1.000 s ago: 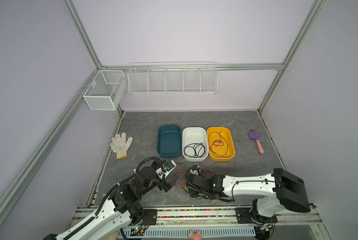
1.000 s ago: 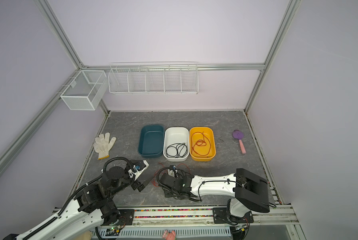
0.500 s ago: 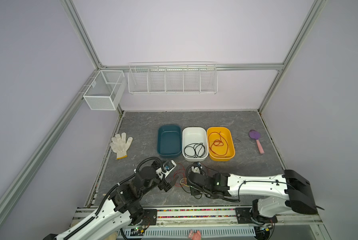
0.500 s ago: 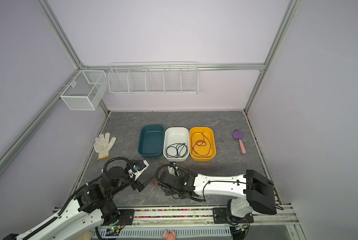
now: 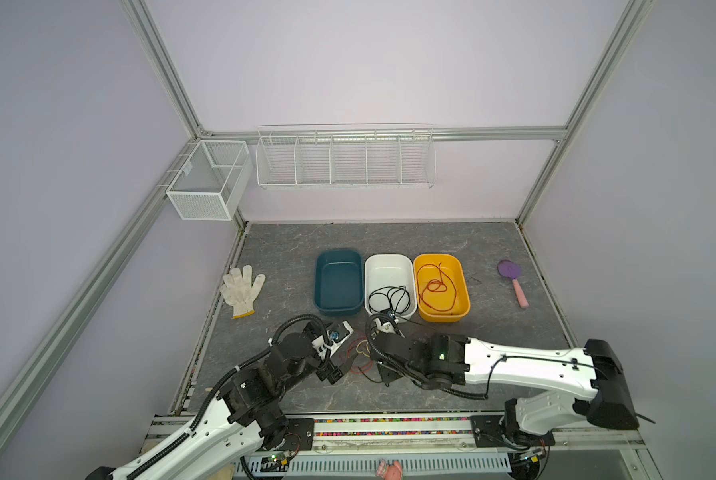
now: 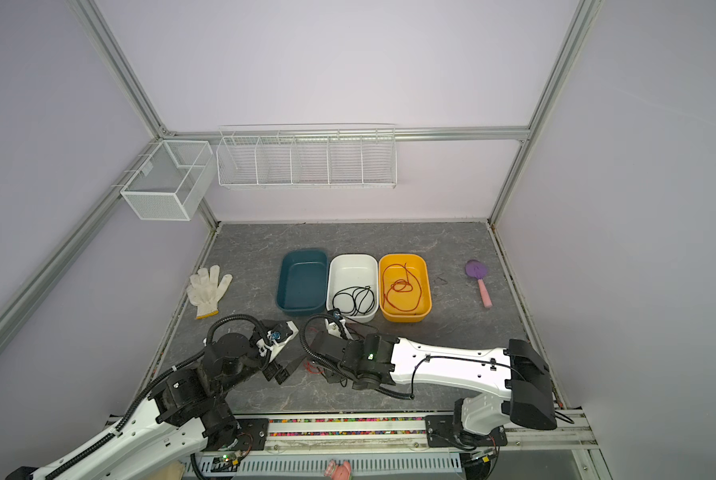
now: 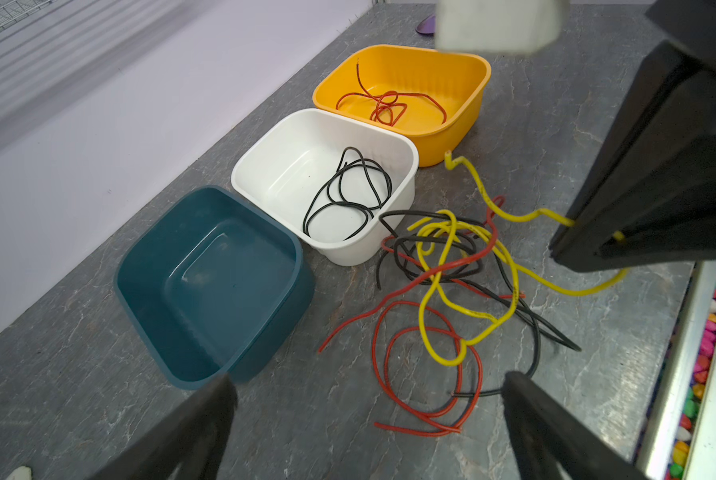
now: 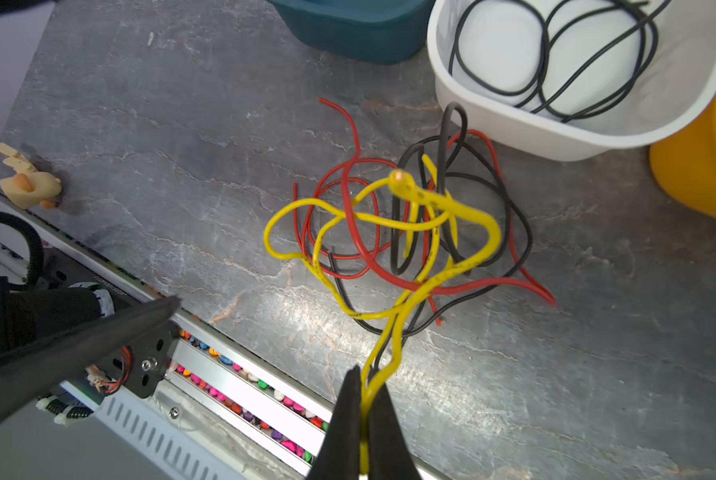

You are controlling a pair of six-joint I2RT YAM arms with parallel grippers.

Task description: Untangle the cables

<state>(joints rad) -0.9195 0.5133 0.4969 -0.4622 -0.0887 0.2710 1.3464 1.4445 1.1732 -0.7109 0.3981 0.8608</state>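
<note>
R claw (image 8: 364,386) clamped shut on yellow cable (image 8: 464,210), raised over the heap. L claw (image 7: 368,380) wide open, just beside. Other cables (image 7: 456,266), red/black/yellow, tangled on surface (image 7: 98,374) right in front of white tub (image 7: 348,253). Further back: black cable (image 7: 339,203) in white tub, red cable (image 7: 385,110) in yellow tub (image 7: 464,120), teal tub (image 7: 273,332) alongside.

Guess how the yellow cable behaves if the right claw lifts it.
Likely springy, not limp: the yellow cable holds raised kinks. Probably light; thin beside the right claw. It may drag the red cables and black cables, looped through it.
</note>
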